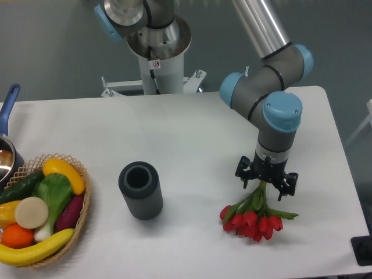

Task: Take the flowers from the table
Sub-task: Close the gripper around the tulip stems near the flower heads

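Tulips (253,220), a tied bunch of red buds with green stems and leaves, lie flat on the white table (192,133) near its front right edge, buds toward the camera and stems running away under the arm. Just behind the buds, the gripper (265,187) hangs straight down over the stems, its two dark fingers (243,174) spread to either side of them with the green stalks showing in the gap; whether the tips touch the tabletop cannot be told. That straddling, top-down pose seems chosen so the jaws can close across the thin stems rather than crush the buds, and I judge the grasp not yet made, since the bunch rests fully on the surface. Level with the tulips and well to their left stands a dark grey ribbed cylinder (140,189), hollow and upright, clear of the arm's path. Farther left of it, at the table's edge, a wicker basket (81,215) holds a banana, orange and other produce. Behind the cylinder, at the far edge, rises the robot's white pedestal (161,72).
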Tool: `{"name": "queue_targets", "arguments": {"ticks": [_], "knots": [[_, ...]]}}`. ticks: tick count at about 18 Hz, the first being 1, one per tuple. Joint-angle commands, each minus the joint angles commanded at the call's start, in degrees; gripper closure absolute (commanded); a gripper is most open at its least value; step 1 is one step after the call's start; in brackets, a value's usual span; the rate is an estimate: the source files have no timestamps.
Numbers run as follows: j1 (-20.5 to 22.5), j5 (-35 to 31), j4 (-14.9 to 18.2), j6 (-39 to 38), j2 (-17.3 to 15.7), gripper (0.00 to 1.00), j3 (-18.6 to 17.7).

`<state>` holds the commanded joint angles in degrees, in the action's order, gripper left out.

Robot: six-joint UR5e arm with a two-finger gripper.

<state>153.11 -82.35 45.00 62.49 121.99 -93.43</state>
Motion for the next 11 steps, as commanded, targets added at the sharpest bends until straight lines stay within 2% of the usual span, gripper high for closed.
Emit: {"name": "queue_targets", "arguments": {"ticks": [4, 11], "knots": [[0.09, 0.0, 0.09, 0.09, 1.68, 0.0, 1.76], [-0.17, -0.26, -1.49, 0.18, 3.08, 0.0, 1.76]]}}
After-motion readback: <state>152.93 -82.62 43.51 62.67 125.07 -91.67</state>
